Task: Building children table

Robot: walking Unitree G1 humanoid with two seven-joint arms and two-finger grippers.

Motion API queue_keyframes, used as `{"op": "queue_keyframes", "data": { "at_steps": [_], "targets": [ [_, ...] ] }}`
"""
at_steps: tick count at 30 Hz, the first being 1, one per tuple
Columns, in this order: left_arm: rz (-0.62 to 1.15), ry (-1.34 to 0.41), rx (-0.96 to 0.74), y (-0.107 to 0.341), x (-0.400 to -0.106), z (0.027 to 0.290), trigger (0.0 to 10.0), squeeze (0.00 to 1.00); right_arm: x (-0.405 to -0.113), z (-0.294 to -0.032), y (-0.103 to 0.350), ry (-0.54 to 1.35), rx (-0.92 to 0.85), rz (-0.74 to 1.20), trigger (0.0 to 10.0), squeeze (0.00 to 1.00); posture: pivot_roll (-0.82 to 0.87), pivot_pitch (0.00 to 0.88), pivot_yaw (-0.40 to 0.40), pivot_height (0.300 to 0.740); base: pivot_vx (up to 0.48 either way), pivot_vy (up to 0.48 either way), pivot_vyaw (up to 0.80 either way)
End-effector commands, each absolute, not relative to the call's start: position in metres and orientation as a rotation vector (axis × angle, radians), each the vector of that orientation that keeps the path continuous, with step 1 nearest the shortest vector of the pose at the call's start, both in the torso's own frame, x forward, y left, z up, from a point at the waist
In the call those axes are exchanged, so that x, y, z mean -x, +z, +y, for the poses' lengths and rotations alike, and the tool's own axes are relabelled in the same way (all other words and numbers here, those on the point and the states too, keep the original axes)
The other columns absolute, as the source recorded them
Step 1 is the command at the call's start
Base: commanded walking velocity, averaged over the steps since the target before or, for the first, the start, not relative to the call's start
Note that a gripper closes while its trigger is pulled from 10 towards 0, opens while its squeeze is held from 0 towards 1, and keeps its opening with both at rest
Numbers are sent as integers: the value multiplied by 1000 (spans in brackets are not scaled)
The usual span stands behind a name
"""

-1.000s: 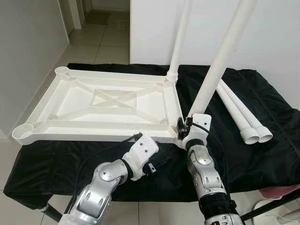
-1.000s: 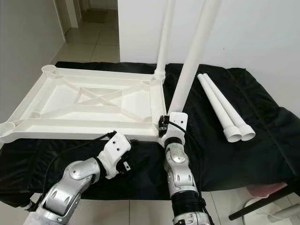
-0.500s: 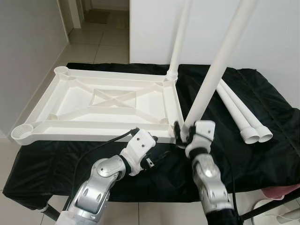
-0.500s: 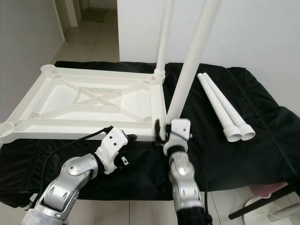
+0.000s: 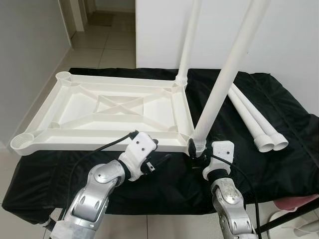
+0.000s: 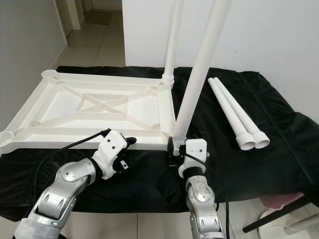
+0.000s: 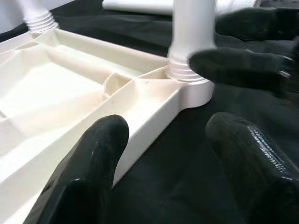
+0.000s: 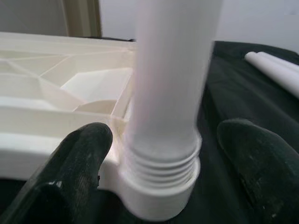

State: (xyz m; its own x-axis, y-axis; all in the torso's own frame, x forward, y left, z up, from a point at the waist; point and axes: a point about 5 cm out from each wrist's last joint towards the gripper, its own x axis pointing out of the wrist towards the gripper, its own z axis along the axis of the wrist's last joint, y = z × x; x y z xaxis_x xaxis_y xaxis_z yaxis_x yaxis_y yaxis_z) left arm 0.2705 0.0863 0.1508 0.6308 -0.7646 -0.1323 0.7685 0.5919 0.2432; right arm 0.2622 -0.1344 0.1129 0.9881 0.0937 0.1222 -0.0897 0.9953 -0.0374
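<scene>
Table top [image 5: 109, 112] lies upside down on a black cloth [image 5: 279, 149], so the leg holes face up. That way legs can be put in from above.

Two legs are in. The near leg [image 5: 224, 84] stands in the corner hole at about 5 o'clock of the top and leans a little toward 1 o'clock. The far leg [image 5: 188, 40] stands in the corner at about 1 o'clock. Two spare legs [image 5: 254, 122] lie side by side on the cloth at about 3 o'clock, well apart from the top, waiting for the two empty holes on the 9 o'clock side.

The right gripper [image 8: 154, 154] is low at the bottom of the near leg. Its two black fingers [image 8: 79, 163] sit one on each side of the leg, spread wide with a gap to the leg, so it is not squeezing. The screw lines on the leg are just above the hole, so I think the leg is not turned all the way in, and the gripper is there to turn it more.

The left gripper [image 5: 154, 160] is at about 6 o'clock, just by the near edge of the top. It is wide too and holds nothing. I think it waits there to keep the top from sliding.
</scene>
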Motion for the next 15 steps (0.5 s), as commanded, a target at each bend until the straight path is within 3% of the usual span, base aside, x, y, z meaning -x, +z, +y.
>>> {"op": "queue_keyframes", "data": {
  "at_steps": [1,2,8,9,12,13,14,15],
  "targets": [
    [11,-831,-289,151,-276,91,10000,0,-259,-133,114,108,37,-136,8588,0,-4,10,-26,740,0,0,0],
    [10,-823,-292,152,-278,93,10000,0,-257,-131,113,123,42,-132,9961,0,-4,10,-26,740,0,0,0],
    [9,-810,-297,153,-281,95,10000,0,-253,-124,110,192,45,-117,10000,0,-15,11,-22,740,0,0,0],
    [8,-814,-296,152,-281,93,10000,0,-252,-121,110,221,42,-116,392,0,-17,12,-22,740,0,0,0],
    [7,-819,-294,152,-280,90,10000,0,-252,-120,110,247,39,-117,392,0,-17,12,-22,740,0,0,0],
    [7,-821,-290,152,-280,89,10000,0,-252,-119,111,261,41,-114,6627,0,-18,14,-24,740,0,0,0],
    [7,-821,-290,152,-280,89,10000,0,-252,-119,111,261,41,-114,6627,0,-18,14,-24,740,0,0,0],
    [7,-823,-287,151,-279,88,10000,0,-252,-119,111,278,41,-108,10000,0,-19,13,-26,740,0,0,0]
  ]
}}
